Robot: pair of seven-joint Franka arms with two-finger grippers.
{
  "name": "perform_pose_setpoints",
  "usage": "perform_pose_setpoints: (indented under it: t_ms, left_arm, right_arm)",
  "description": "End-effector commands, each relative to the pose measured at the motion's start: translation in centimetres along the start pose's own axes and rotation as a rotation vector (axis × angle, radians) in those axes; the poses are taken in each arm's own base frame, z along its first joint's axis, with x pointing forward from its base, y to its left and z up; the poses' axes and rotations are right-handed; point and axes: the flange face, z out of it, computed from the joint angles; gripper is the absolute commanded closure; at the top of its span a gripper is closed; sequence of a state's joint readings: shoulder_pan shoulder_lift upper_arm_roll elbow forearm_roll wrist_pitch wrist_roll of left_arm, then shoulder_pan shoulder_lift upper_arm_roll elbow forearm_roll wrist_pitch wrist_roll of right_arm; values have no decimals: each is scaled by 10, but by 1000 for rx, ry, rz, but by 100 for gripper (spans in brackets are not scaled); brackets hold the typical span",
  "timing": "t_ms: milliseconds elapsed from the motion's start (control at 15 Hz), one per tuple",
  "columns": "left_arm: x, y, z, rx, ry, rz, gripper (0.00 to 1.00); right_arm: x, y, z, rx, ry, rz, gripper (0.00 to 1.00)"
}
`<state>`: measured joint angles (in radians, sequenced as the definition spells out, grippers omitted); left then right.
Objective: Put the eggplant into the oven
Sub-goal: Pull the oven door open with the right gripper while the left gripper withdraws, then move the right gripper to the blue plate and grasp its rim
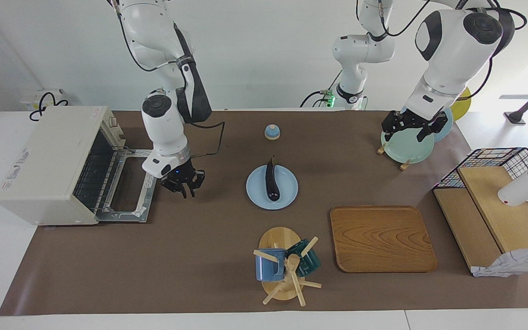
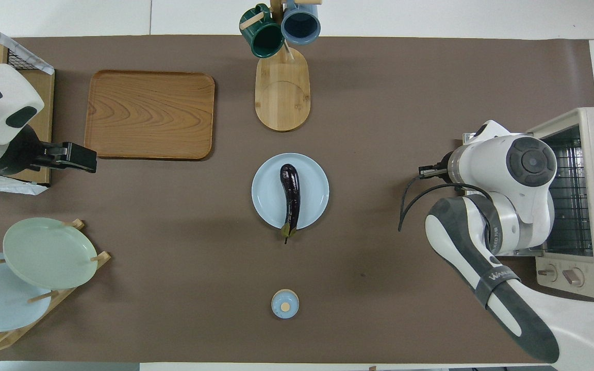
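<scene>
Oven (image 1: 48,165): cream box at the right arm's end of the table, door (image 1: 129,192) folded down flat, wire rack bare. Opening step judged done.

Right tool (image 1: 182,185): in the air over the brown mat between the oven door and the blue plate, empty; from here I cannot tell how far apart its fingers stand.

Eggplant (image 1: 271,179): at the table's middle, lying on the blue plate (image 1: 255,195), stem end toward the robots and just past the rim. Slim, glossy, dark purple-black, slightly bowed, thicker at the blunt end. Not yet gripped; pick-up, carry and placing on the rack all remain. Task judged about a third along.

Left tool (image 1: 411,126): waiting with fingers spread and empty over the mat near the pale green plate (image 1: 406,146) in the rack at the left arm's end.

Farther from the robots: wooden tray (image 1: 382,238), mug stand (image 1: 284,268) by the table's edge.
</scene>
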<state>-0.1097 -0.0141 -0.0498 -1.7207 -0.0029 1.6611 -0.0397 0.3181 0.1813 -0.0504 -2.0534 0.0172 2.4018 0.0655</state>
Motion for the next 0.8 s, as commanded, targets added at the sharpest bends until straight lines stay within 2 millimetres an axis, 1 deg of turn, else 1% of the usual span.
perform_pose_setpoints:
  t_ms: [0, 67, 134, 267, 334, 401, 468, 535, 602, 669, 736]
  left_arm:
    - [-1, 2, -7, 5, -5, 16, 0]
    - [-1, 2, -7, 5, -5, 16, 0]
    - [-1, 1, -8, 5, -3, 14, 0]
    - [0, 3, -8, -9, 2, 4, 0]
    - [0, 3, -8, -17, 2, 2, 0]
    - [0, 3, -8, -28, 2, 0, 0]
    - [0, 2, -8, -29, 2, -2, 0]
    - [0, 2, -8, -30, 2, -2, 0]
    - [0, 2, -8, -29, 0, -2, 0]
    - [0, 1, -8, -30, 0, -4, 0]
    - [-1, 1, -8, -29, 0, -4, 0]
  right_arm:
    - [26, -38, -16, 17, -31, -14, 0]
    - [41, -55, -25, 14, -60, 22, 0]
    - [54, -80, -33, -1, -83, 66, 0]
    - [75, -135, -32, -12, -101, 125, 0]
    - [80, -163, -28, -15, -102, 141, 0]
    - [81, -189, -19, -30, -125, 167, 0]
    - [83, -223, -21, -30, -116, 186, 0]
    - [77, -254, -17, -33, -117, 201, 0]
    - [73, -272, -16, -28, -107, 216, 0]
    - [71, -278, -14, -25, -103, 226, 0]
    - [69, -289, -16, -10, -86, 226, 0]
